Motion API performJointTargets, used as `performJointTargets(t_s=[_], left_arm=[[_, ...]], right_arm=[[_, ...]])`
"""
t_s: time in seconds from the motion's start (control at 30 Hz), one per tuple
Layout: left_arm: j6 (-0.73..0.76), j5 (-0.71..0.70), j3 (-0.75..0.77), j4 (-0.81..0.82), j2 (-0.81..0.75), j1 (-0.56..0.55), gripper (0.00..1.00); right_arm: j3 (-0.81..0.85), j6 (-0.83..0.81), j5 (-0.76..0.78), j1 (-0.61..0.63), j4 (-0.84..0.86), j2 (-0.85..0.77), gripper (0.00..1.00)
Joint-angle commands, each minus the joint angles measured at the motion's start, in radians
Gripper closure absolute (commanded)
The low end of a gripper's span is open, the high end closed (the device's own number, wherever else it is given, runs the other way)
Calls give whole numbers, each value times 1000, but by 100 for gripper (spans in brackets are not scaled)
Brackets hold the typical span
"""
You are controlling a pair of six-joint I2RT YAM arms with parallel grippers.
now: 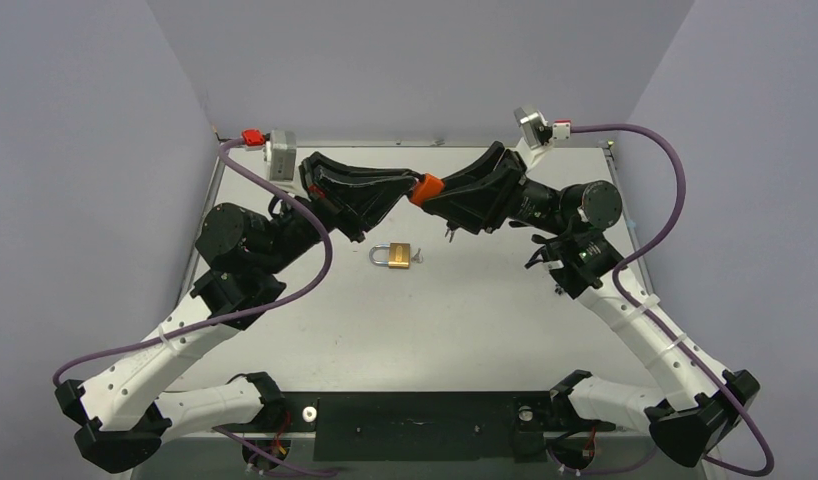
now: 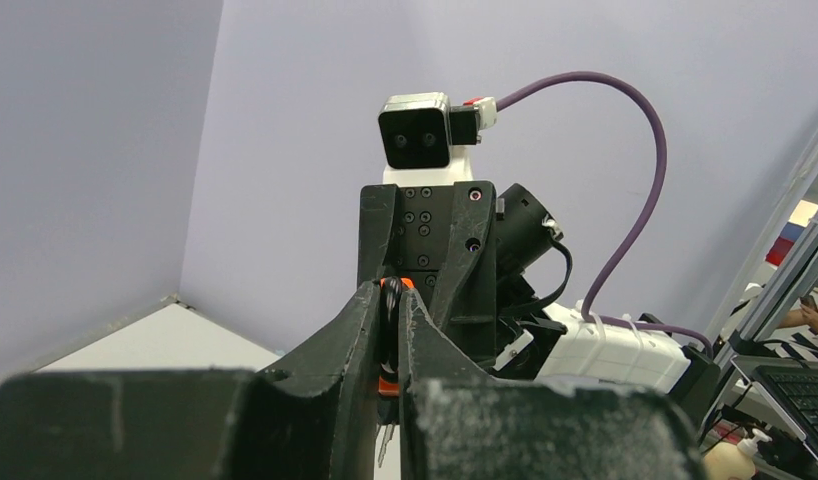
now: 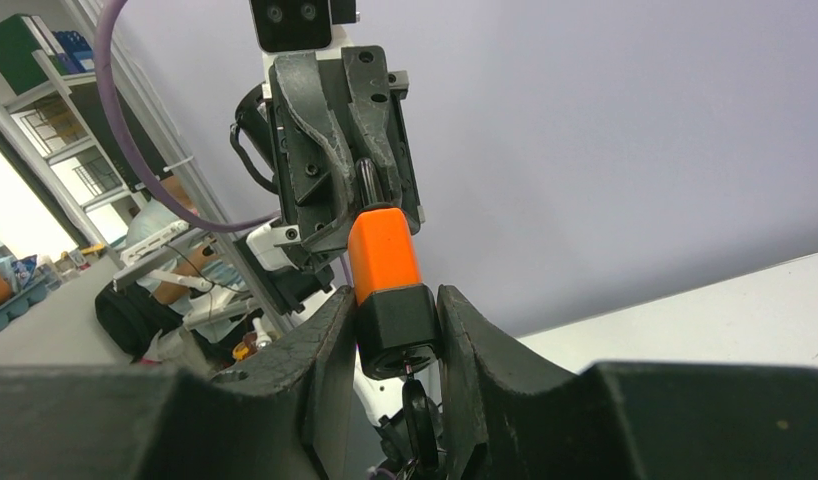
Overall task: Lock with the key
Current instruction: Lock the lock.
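Your arms arch up, noses meeting mid-air. Left pincer and right pincer both pinch the orange key fob. Padlock lies on the desk, at the fob's 7 o'clock.

Both arms stretch in from the near corners and meet above the back middle of the counter. The left end effector is on the left and the right end effector on the right, tip to tip. The key holder is pinched between them, one end in each. A key hangs under the holder. The padlock lies flat on the counter, just in front of and below that meeting point, with its shackle toward the left.
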Motion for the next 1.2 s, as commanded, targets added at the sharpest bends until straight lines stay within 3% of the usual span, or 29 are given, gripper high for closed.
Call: performJointTargets(t_s=[0.0,0.27,0.5,0.6,0.63,0.7,0.8,0.97,1.17], left_arm=[[-51,275,-142,-412,159,-99,100],[-54,265,-151,-399,167,-104,100],[-20,47,-68,-472,72,-57,100],[-18,-33,-38,-519,39,-4,100],[-21,-39,-37,-519,21,6,100],[-26,-46,-32,-518,-2,38,100],[-25,-46,-5,-534,-13,70,100],[-23,-57,13,-544,-29,92,100],[-31,-43,38,-550,-43,122,100]], right_arm=[[124,27,220,17,231,34,100],[146,13,218,27,208,55,100],[76,-28,201,23,172,29,98],[23,-36,170,11,148,8,79],[-18,-36,165,3,156,0,66],[-80,-37,154,-12,167,-25,50],[-173,-26,134,-39,196,-63,33],[-274,-11,90,-72,226,-102,26],[-371,-130,116,-76,75,-145,26]])
